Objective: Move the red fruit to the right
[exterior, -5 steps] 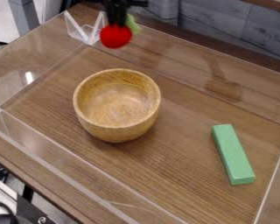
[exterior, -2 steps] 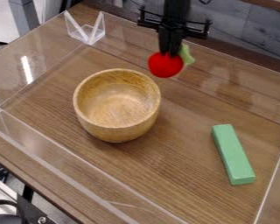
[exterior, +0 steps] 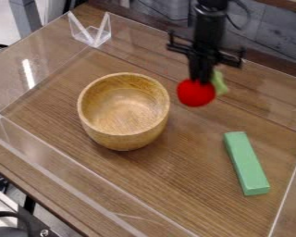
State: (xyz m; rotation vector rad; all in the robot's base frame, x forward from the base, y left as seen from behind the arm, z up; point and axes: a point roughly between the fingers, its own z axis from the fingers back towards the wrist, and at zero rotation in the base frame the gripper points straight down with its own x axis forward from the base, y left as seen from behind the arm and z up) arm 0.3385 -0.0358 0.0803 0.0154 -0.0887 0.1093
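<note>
The red fruit (exterior: pixel 195 93) is a small round bright-red toy with a pale-green leafy tip on its right side. It hangs in the air just right of the wooden bowl (exterior: pixel 123 110), above the tabletop. My gripper (exterior: pixel 203 80) comes down from the top of the view as a dark narrow arm, shut on the red fruit from above. The fingertips are hard to tell apart against the fruit.
A flat green rectangular block (exterior: pixel 247 161) lies at the lower right. Clear acrylic walls (exterior: pixel 27 148) ring the wooden table. A small clear stand (exterior: pixel 90 31) sits at the back left. Dark clutter lies beyond the far edge.
The gripper has carried the red fruit from the back left, across behind the bowl, to the right and lower, toward the table's middle right.
</note>
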